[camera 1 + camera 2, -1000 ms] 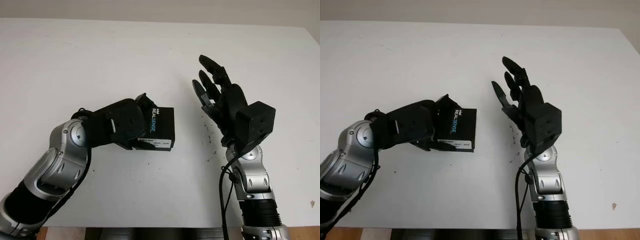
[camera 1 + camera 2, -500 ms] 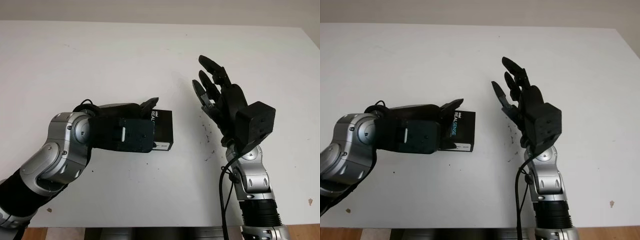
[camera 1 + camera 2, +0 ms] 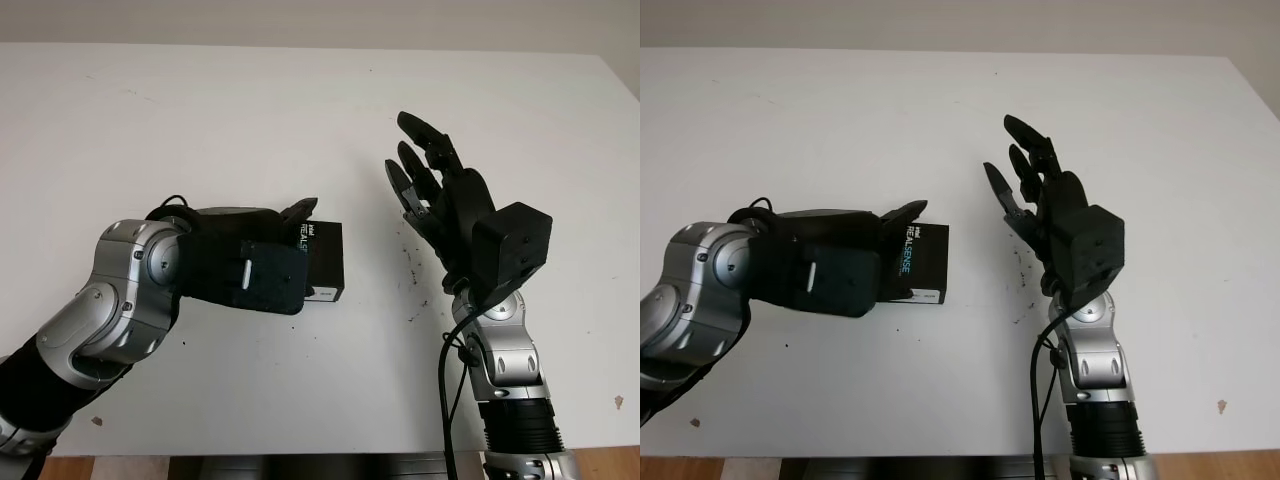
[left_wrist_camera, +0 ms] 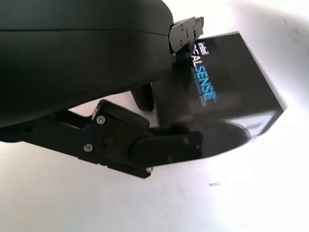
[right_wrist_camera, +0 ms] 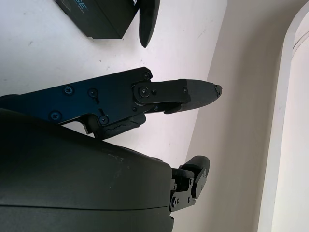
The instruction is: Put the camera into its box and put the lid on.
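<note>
A black box (image 3: 326,262) printed with REALSENSE lies closed on the white table (image 3: 200,120), a little left of the middle. My left hand (image 3: 288,252) reaches in from the left and covers the box's left half. Its fingers (image 4: 193,145) lie along both long sides of the box (image 4: 231,92), letting go of it. My right hand (image 3: 425,170) is held up open to the right of the box, palm turned toward it, about a hand's width away. The right wrist view catches a corner of the box (image 5: 94,14) beyond a finger (image 5: 183,94). The inside of the box is hidden.
Small dark specks (image 3: 415,275) mark the table between the box and the right arm. The table's far edge (image 3: 320,45) meets a pale wall, and its right edge (image 3: 625,90) runs well away from the right arm's side.
The left forearm has rolled over, so the back of the hand now faces up. The box went from tilted to flat on the table. The right hand has not moved.
</note>
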